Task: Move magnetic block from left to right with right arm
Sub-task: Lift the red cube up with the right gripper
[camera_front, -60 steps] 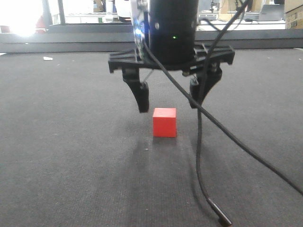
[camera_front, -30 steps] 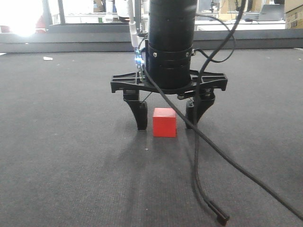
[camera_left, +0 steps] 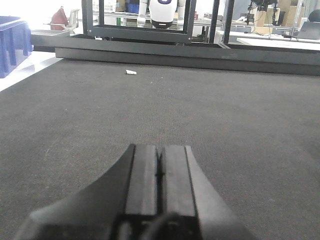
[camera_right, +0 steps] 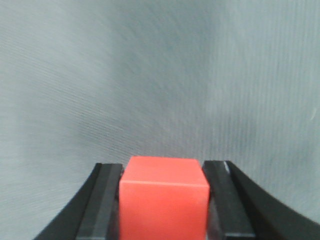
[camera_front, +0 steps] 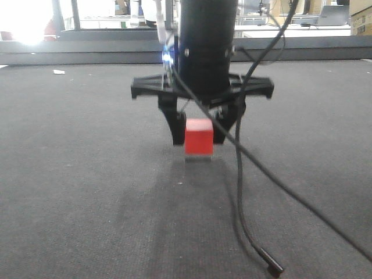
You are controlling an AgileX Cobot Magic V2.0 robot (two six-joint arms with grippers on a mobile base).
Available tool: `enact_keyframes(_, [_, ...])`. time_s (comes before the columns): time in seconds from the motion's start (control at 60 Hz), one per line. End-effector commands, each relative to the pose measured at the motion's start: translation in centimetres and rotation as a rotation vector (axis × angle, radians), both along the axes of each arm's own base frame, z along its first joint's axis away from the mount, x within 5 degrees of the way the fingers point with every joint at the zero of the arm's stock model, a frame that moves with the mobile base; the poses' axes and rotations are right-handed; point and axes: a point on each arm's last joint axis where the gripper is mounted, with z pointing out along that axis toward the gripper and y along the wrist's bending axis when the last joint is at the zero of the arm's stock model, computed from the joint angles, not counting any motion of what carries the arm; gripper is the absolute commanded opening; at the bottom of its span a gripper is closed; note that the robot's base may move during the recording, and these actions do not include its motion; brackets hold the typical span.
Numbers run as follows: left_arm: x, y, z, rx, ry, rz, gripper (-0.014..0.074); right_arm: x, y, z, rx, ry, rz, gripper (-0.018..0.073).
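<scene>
Front view first: small bright-red matte cube [camera_front: 199, 137] pinched in the black right gripper [camera_front: 199, 140], at or barely off the dark grey carpet [camera_front: 87, 192], hard to say which. Left wrist cam: just the black left gripper [camera_left: 160, 150], closed flat on nothing. Right wrist cam: same snug squeeze on both cube sides, so looks like grasp done, and next calls for lifting clear and carrying rightward without loosening.
</scene>
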Motion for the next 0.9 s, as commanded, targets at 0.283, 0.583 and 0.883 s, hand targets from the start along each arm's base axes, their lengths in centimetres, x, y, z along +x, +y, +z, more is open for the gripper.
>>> enact_keyframes(0.283, [-0.2,0.0,0.6,-0.010,-0.096,0.001,-0.0116,-0.5,-9.4,10.6,0.004,-0.274,0.066,0.0203])
enact_keyframes(0.583, [-0.2,0.0,0.6,-0.010,-0.096,0.001,-0.0116,-5.4,-18.2,11.1,-0.058,-0.332,0.030,0.0203])
enact_keyframes(0.883, [-0.2,0.0,0.6,-0.010,-0.096,0.001,-0.0116,-12.4,-22.5,8.8,-0.082,-0.382,0.003,0.0203])
